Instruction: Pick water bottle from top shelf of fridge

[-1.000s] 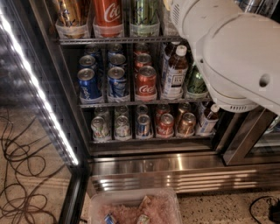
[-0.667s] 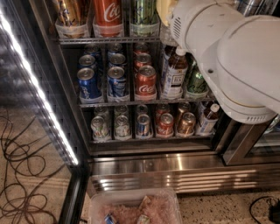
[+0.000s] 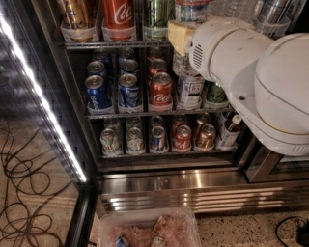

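The fridge (image 3: 193, 190) stands open, dark inside, with wire racks. The top shelf (image 3: 116, 44) carries a gold can, a red Coca-Cola can (image 3: 118, 14) and a green can; to their right, my gripper holds the water bottle (image 3: 192, 9). The bottle's label shows above the gripper and its clear bottom below it. My big white arm (image 3: 260, 82) comes in from the right. Its cream-coloured gripper end (image 3: 177, 37) sits at the top shelf's front rail, closed around the water bottle. The arm hides the right part of the shelves.
The middle rack holds blue Pepsi cans (image 3: 96, 91), a Coke can (image 3: 161, 89) and a brown-drink bottle (image 3: 190, 91). The lower rack holds several cans. A light strip (image 3: 43, 106) runs down the door edge. Cables (image 3: 19, 169) lie on the floor. A plastic bin (image 3: 149, 226) sits below.
My arm has moved down in front of the fridge's right side. Its end now sits in front of the top shelf rail, holding the water bottle. The water bottle has moved down with the gripper; the other cans and bottles have not moved.
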`<action>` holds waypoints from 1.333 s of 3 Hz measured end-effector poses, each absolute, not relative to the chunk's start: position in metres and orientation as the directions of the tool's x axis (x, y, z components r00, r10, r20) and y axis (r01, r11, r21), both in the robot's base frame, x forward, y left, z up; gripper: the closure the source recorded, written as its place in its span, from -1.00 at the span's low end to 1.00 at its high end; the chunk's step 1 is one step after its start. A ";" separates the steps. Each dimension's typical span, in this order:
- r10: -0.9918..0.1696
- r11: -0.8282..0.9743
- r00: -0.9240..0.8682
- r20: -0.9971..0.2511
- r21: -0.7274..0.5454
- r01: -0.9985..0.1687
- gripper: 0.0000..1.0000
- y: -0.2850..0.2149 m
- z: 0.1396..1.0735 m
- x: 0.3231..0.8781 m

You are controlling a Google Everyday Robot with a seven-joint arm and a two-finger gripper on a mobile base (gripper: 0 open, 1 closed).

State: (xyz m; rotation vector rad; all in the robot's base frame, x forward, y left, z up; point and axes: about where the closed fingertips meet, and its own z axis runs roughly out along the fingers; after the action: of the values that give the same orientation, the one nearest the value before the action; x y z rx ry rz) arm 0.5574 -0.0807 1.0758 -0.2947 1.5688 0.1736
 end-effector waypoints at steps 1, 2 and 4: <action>-0.075 0.952 -0.039 -0.996 -0.060 -0.299 1.00 -0.086 1.062 0.552; -0.075 0.952 -0.078 -0.994 -0.048 -0.301 1.00 -0.089 1.045 0.546; -0.037 0.959 -0.153 -0.988 0.008 -0.285 1.00 -0.097 1.012 0.542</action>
State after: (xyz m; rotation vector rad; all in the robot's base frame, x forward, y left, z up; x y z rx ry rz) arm 0.5423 -0.0968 1.0124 -0.2438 1.7166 0.2198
